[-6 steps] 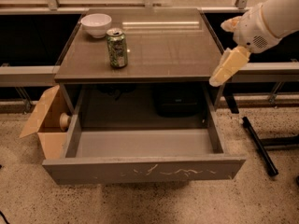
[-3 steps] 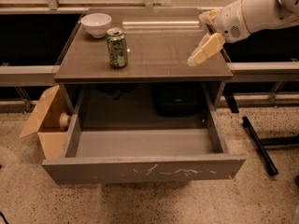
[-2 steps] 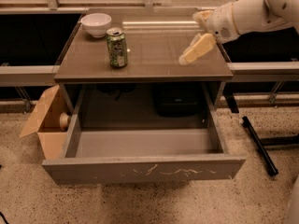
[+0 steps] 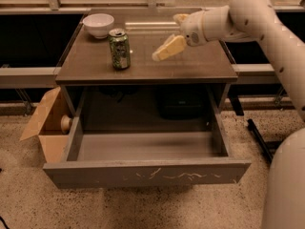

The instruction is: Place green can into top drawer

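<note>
- Gripper (image 4: 167, 36) has swept left from beyond the desk's right edge to over the middle of the desk (image 4: 200, 66) within 2 s; it now hangs to the right of the green can (image 4: 119, 48), near it but not touching.
- Its 2 pale fingers (image 4: 169, 47) are spread with nothing between them, so I judge this an approach, with the grasp not yet made.
- Green can has not budged: upright near the desk's front-left part, just in front of the white bowl (image 4: 98, 24).
- Top drawer (image 4: 147, 171) is pulled fully out below, its pale interior empty at the front, with a black case and a dark cable at the back (ready for the drop).
- White bowl looks to hold nothing, though its bottom is not fully shown.
- Cardboard box (image 4: 45, 128) beside the drawer's left side holds 1 pale rounded thing I cannot identify.
</note>
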You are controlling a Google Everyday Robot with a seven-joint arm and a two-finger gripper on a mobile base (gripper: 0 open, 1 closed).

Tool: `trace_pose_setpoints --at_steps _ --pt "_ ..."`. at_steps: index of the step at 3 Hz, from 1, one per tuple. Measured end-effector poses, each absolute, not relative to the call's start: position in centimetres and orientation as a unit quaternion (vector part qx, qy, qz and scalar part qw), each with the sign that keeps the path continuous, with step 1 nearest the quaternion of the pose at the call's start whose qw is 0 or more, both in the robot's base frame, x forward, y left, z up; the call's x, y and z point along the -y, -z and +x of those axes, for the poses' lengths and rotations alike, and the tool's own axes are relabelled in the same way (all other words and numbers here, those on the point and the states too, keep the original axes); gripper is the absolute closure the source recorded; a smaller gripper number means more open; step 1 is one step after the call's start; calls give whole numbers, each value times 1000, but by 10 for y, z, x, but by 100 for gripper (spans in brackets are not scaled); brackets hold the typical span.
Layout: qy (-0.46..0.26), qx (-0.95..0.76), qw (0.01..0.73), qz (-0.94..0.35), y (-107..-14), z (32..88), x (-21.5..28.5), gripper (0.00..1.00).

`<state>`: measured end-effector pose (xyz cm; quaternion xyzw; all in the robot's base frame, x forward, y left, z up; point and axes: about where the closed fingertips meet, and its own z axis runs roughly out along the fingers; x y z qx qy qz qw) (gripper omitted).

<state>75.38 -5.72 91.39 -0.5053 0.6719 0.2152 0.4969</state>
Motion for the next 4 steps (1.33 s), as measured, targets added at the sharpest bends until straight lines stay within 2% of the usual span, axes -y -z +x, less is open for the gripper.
trace_pose_setpoints --at_steps 2,4 --pt "-247 -655 529 -480 -909 783 -14 0" --pt "-283 -637 530 -483 -910 784 -56 0"
